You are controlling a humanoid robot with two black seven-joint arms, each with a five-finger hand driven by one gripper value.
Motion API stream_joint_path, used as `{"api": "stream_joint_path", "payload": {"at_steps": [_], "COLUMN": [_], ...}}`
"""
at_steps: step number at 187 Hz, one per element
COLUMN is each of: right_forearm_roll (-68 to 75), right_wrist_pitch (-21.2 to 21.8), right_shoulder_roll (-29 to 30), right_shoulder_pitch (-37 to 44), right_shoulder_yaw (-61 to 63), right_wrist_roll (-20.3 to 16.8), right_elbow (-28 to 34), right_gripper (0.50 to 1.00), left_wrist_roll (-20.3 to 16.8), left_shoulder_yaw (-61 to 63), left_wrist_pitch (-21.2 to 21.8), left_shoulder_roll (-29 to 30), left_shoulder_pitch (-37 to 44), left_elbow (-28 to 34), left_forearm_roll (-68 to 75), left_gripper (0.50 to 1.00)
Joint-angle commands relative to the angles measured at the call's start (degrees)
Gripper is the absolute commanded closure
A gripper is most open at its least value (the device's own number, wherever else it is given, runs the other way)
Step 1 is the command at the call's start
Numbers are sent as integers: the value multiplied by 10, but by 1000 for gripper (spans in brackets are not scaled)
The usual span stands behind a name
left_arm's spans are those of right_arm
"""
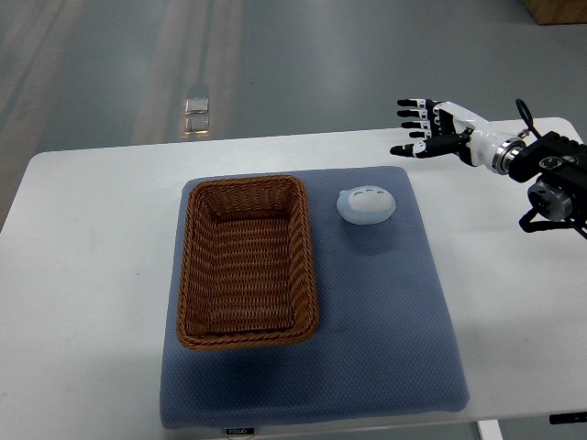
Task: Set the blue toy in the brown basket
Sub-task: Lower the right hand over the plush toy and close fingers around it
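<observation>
A pale blue rounded toy (367, 204) lies on the blue-grey mat (385, 312), just right of the brown wicker basket (246, 259). The basket is rectangular and holds nothing. My right hand (424, 128) hovers over the table's far right part, above and to the right of the toy, well apart from it. Its fingers are spread and hold nothing. The right arm (541, 170) enters from the right edge. No left arm shows.
The white table (83, 275) carries the mat, which fills its middle. Grey floor lies beyond the far edge, with a small shiny floor plate (196, 115). A brown box corner (558, 9) shows at the top right.
</observation>
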Motion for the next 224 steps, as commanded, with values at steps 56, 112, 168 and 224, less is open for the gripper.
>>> {"api": "stream_joint_path", "payload": {"at_steps": [56,112,168,224], "right_forearm_roll": [-197,-253,-291,-310], "right_wrist_pitch": [2,3,-52,-73], "right_shoulder_roll": [9,11,61,104], "right_shoulder_pitch": [57,64,68,64], "right_shoulder_yaw": [-141,-180,-234,-248], "right_wrist_roll": [101,135,136,137], "right_elbow": [1,5,-34,-100], "right_gripper": [589,589,603,660], "left_wrist_roll": [0,0,0,0], "left_shoulder_yaw": [0,0,1,1], "left_wrist_pitch": [0,0,0,1], "left_shoulder_roll": [0,0,0,0], "left_shoulder_pitch": [0,-4,-6,-7], "left_elbow": [0,-1,-1,0], "left_forearm_roll": [0,-1,-1,-1], "left_gripper": [500,500,500,500]}}
